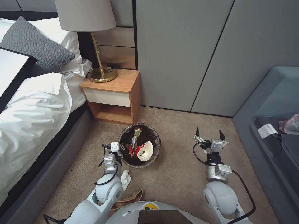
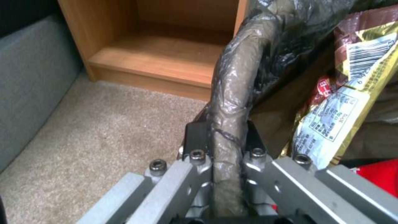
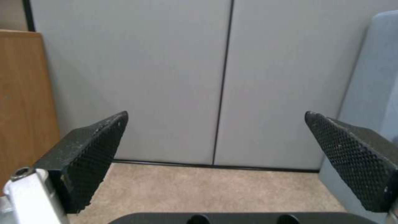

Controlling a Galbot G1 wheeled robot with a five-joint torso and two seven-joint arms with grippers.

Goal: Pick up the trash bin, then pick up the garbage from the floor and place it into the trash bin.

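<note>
The trash bin [image 1: 154, 137], a small round bucket lined with a dark bag, stands on the carpet in front of the nightstand. Inside lie a red-and-white paper cup [image 1: 145, 151] and a snack wrapper [image 1: 136, 137]. My left gripper [image 1: 121, 151] is shut on the bin's near-left rim. The left wrist view shows the bag-wrapped rim [image 2: 232, 93] pinched in my left gripper [image 2: 226, 135], with the wrapper [image 2: 344, 102] beside it. A white scrap [image 1: 125, 179] and a flat brown paper bag [image 1: 132, 198] lie on the floor by my left arm. My right gripper [image 1: 209, 134] [image 3: 215, 155] hovers open and holds nothing, to the right of the bin.
A wooden nightstand [image 1: 113, 93] with a brass lamp [image 1: 100, 74] stands just behind the bin. The bed [image 1: 31, 118] runs along the left. A grey sofa [image 1: 268, 124] borders the right. Bare carpet [image 1: 177, 168] lies between my arms, and the wall panels [image 1: 187, 62] are ahead.
</note>
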